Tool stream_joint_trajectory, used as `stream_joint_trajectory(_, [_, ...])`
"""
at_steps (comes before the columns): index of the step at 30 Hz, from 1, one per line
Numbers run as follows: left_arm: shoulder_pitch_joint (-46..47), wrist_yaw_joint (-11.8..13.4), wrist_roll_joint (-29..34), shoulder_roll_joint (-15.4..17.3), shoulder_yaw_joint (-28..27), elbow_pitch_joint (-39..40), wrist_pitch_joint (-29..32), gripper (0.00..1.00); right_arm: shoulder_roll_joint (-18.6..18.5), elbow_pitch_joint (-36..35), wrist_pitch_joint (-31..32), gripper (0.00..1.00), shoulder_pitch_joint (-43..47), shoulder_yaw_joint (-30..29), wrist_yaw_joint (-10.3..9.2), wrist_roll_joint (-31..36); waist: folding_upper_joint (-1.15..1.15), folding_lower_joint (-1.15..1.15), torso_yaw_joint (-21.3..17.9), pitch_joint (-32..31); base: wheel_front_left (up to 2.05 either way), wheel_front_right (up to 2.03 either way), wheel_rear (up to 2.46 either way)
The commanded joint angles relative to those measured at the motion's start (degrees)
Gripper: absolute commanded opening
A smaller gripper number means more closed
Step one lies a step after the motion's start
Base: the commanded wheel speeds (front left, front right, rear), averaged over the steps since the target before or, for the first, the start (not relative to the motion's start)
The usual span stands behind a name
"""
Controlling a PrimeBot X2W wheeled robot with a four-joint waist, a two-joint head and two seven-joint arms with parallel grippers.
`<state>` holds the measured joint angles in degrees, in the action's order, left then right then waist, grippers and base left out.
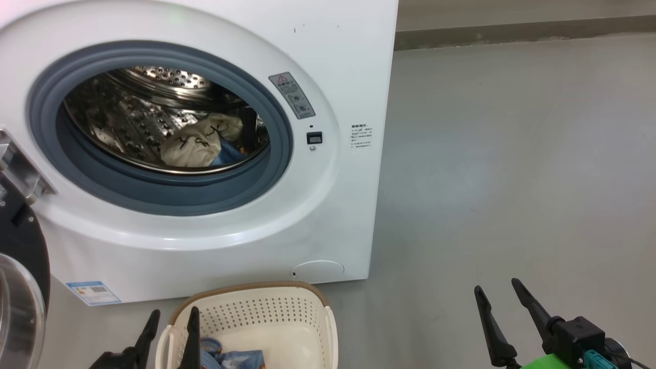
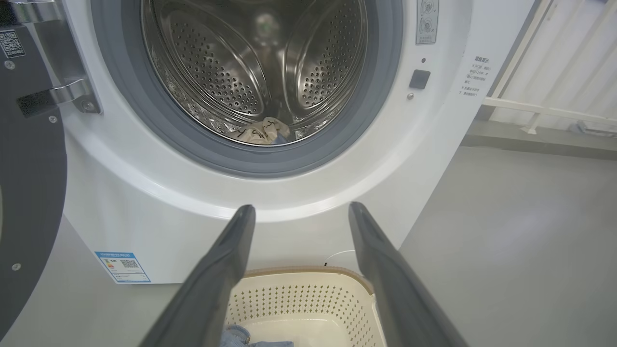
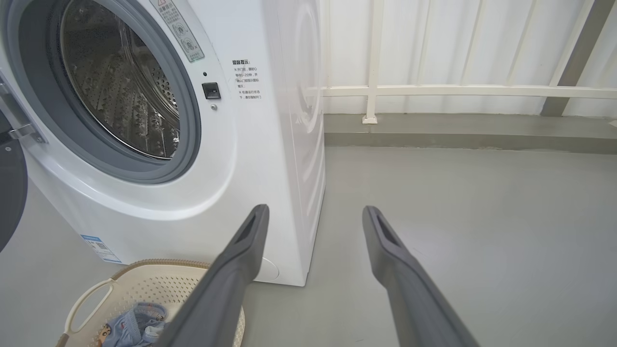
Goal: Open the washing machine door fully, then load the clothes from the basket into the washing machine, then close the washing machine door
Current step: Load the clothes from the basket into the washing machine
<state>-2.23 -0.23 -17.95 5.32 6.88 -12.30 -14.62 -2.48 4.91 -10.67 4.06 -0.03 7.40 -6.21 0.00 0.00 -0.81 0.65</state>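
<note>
Head view: the washing machine door (image 1: 23,266) is hanging swung wide at the left edge. The washing machine (image 1: 328,77) is showing a cream cloth (image 1: 192,146) lying in the drum (image 1: 133,118) w/ a bit of blue beside it. The basket (image 1: 256,293) is sitting on the floor (image 1: 512,154) just in front, w/ blue clothes (image 1: 236,359) lying in its near-left corner. The left gripper (image 1: 174,311) is hovering over that corner, jaws spread, holding nothing. The right gripper (image 1: 496,286) is idling over bare floor to the right, likewise spread and empty.

Left wrist view: the fingers (image 2: 226,270) are straddling the basket's far rim. The next grab, I'd judge, is calling for a straight drop onto the bunched cloth, pinching a fold (not a hem) so nothing is trailing on the gasket (image 2: 144,120).

Right wrist view: the basket's near end is getting cut off, so the garment count is hard to tell, and the prints are looking too small to read.
</note>
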Motion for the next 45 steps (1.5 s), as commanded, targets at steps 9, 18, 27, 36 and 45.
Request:
stream_joint_trajectory(9, [-0.57, 1.07, 0.51, -0.15, -1.18, 2.29, -0.32, 1.00, -0.40, -1.95, 0.18, 1.00, -0.03, 2.24, 0.09, -0.70, 0.00, 0.00, 0.01, -0.89, 0.00, 0.00, 0.00])
stream_joint_trajectory(18, [-0.81, 0.92, 0.48, -0.11, -1.23, 2.22, -0.36, 1.00, -0.40, -1.64, 0.06, 1.00, 0.29, 2.78, 0.09, -0.87, 0.00, 0.00, -0.04, -1.28, 0.00, 0.00, 0.00])
stream_joint_trajectory(27, [-0.96, 0.83, 0.31, 0.15, -1.53, 2.21, -0.37, 1.00, -0.40, -1.43, -0.02, 1.00, 0.25, 3.07, 0.09, -0.90, 0.00, 0.00, -0.22, -1.45, 0.00, 0.00, 0.00])
stream_joint_trajectory(36, [-0.82, 0.79, 0.39, 0.17, -1.48, 2.09, -0.37, 1.00, -0.40, -1.28, -0.14, 1.00, 0.13, 3.01, 0.09, -1.02, 0.00, 0.00, -0.18, -1.27, 0.00, 0.00, 0.00])
stream_joint_trajectory(45, [-0.64, 0.75, 0.45, -0.07, -1.37, 1.83, -0.38, 1.00, -0.40, -1.34, -0.08, 1.00, -0.03, 2.90, 0.09, -0.86, 0.00, 0.00, -0.06, -0.62, 0.00, 0.00, 0.00])
